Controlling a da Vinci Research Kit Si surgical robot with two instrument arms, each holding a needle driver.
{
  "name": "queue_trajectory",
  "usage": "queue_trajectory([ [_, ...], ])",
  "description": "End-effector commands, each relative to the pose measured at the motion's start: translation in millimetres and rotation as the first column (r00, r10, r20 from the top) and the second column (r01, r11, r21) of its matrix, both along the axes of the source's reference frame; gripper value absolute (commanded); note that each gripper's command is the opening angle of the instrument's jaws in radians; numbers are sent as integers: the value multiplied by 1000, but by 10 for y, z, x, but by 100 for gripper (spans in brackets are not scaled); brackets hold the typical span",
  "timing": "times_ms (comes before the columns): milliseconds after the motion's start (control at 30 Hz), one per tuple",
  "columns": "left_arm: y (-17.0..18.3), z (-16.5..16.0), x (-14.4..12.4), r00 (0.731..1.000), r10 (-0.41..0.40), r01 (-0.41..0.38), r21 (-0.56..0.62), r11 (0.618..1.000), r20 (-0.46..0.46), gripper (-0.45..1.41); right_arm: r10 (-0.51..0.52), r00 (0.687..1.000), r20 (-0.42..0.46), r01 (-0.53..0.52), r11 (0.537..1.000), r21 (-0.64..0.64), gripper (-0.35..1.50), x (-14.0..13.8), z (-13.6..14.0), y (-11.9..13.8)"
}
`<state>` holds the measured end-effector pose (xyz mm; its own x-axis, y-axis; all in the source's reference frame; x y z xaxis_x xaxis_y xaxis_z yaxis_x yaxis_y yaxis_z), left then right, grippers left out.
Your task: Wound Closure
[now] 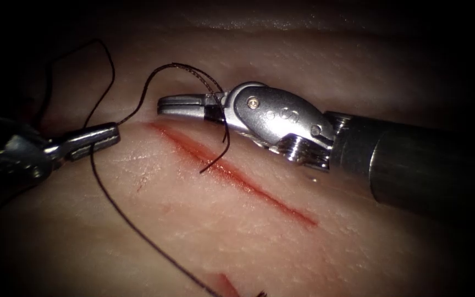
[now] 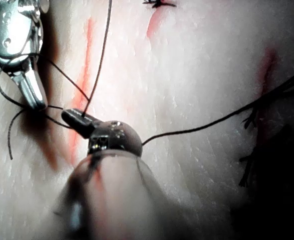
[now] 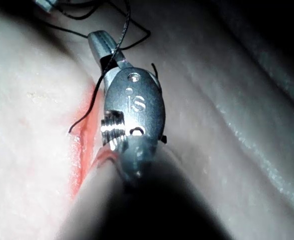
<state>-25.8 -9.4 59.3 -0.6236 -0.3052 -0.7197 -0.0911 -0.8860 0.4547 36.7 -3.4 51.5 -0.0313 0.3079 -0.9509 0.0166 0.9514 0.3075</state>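
Note:
The cut [image 1: 237,179] runs as a red line across the tissue [image 1: 358,71]. The left tool [image 1: 97,135] lies at the cut's left end, its jaws shut on the dark thread [image 1: 155,80]. From there the thread arcs up and right to the right tool [image 1: 180,104]. That tool hovers over the cut's upper end, its jaws shut but empty, the thread looped around it behind their tips. A short free tail [image 1: 218,154] hangs from the loop across the cut. Another strand [image 1: 138,234] runs from the left tool down and right to the middle of the lower edge. The left wrist view has the left tool [image 2: 79,119] and right tool [image 2: 31,92] close together.
A red mark [image 1: 224,281] with short dark thread ends sits at the endoscope view's lower edge. A slack strand [image 1: 105,60] curls on the tissue at the upper left. Another red line with cut thread ends [image 2: 252,115] lies further off in the left wrist view.

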Motion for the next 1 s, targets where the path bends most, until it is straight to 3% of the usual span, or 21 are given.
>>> queue_trajectory([
  [33,0,9,-7,1000,0,0,7,1000,0,-45,20,1000,-12,-20,1000,0,-35,9,4,6],
  [433,1,24,-37,1000,-2,1,25,1000,20,-45,43,999,-32,-42,999,13,-35,18,8,-10],
  [800,-10,24,-57,999,20,-21,24,999,36,-45,142,990,-8,-142,990,24,-35,35,10,-1],
  [933,-13,17,-59,999,33,-34,34,999,39,-45,174,984,28,-174,984,25,27,40,11,2],
  [1000,-15,9,-60,998,40,-42,43,998,45,-45,204,977,65,-206,978,21,73,41,11,5],
])
